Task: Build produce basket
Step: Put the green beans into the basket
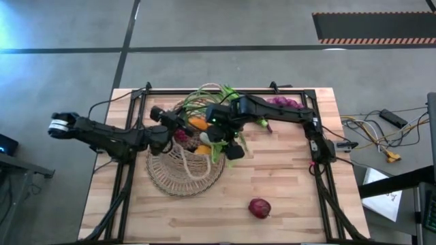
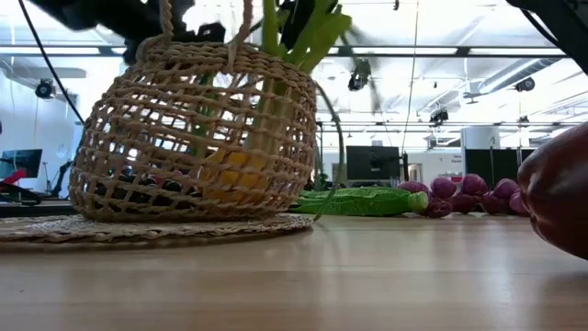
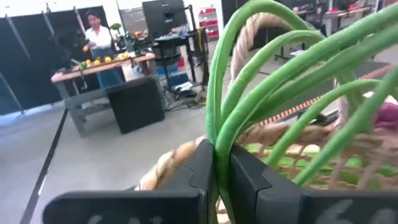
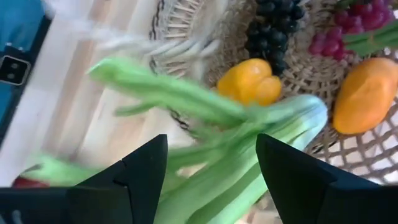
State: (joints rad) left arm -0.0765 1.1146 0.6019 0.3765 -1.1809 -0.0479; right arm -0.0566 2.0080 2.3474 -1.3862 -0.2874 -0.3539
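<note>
The tan wicker basket point(image 1: 178, 173) point(image 2: 193, 138) stands at the table's middle. Inside it are dark grapes point(image 4: 273, 25), purple grapes point(image 4: 348, 25), a yellow pepper and an orange mango point(image 4: 367, 93). My left gripper point(image 1: 178, 124) point(image 3: 217, 168) is over the basket's far-left rim, shut on the green beans point(image 3: 249, 81). My right gripper point(image 1: 228, 139) point(image 4: 211, 174) is open at the basket's right rim. Its fingers stand on either side of the leek point(image 4: 249, 143), whose pale end is in the basket and whose leaves point(image 2: 303, 28) stick out above. Whether the fingers touch the leek I cannot tell. My left gripper pinches several thin stems of the green beans point(image 3: 216, 134) between its two fingers, coming from the table's left. The stems arc up and away from the fingers, past the basket's rope handle point(image 3: 249, 37).
A red onion point(image 1: 259, 207) point(image 2: 560, 184) lies near the table's front edge. The purple string of onions point(image 1: 283, 102) point(image 2: 469, 193) lies at the far right, and green pods point(image 2: 358, 200) lie right of the basket. A person point(image 3: 99, 37) stands at a far table.
</note>
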